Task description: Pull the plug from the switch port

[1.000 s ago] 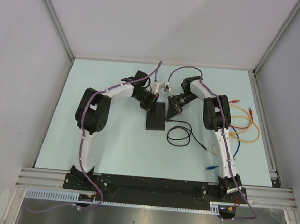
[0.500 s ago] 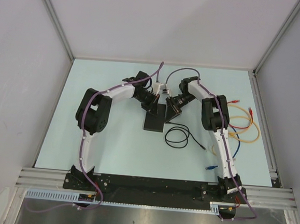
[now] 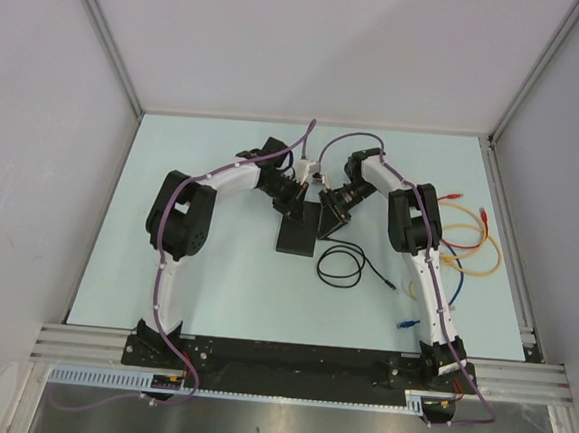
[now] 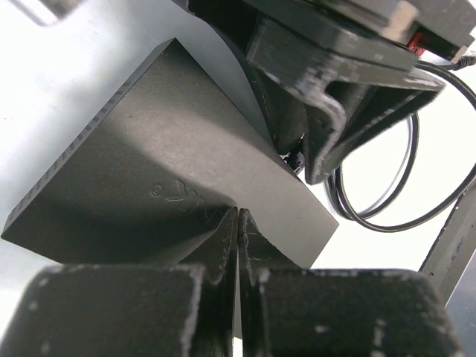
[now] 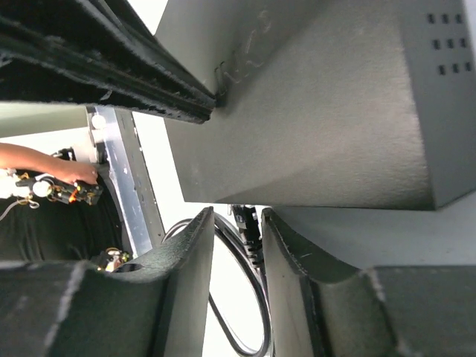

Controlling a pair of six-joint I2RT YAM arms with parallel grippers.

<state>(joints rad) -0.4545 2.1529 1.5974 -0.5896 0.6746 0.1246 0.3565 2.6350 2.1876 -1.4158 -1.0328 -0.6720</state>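
Note:
The switch (image 3: 296, 237) is a flat matte-black box at the table's middle; it also shows in the left wrist view (image 4: 163, 156) and in the right wrist view (image 5: 312, 111). My left gripper (image 3: 295, 206) is shut, its tips (image 4: 238, 217) resting on the switch's top face. My right gripper (image 3: 327, 221) is open at the switch's right edge. In the right wrist view the black plug (image 5: 248, 223) sits at the switch's edge between my right gripper's (image 5: 238, 245) fingers, which stand apart on either side of it. Its black cable (image 3: 342, 263) coils beside the switch.
Yellow cables (image 3: 475, 253), red-tipped plugs (image 3: 459, 195) and a blue plug (image 3: 406, 324) lie at the right side of the table. The table's metal rail (image 3: 510, 224) runs along the right. My right gripper's body hangs close over the switch in the left wrist view (image 4: 335, 97).
The right gripper has shifted slightly left toward the switch's edge, and the switch and cable coil have shifted a little left. The left gripper stays shut on the switch top.

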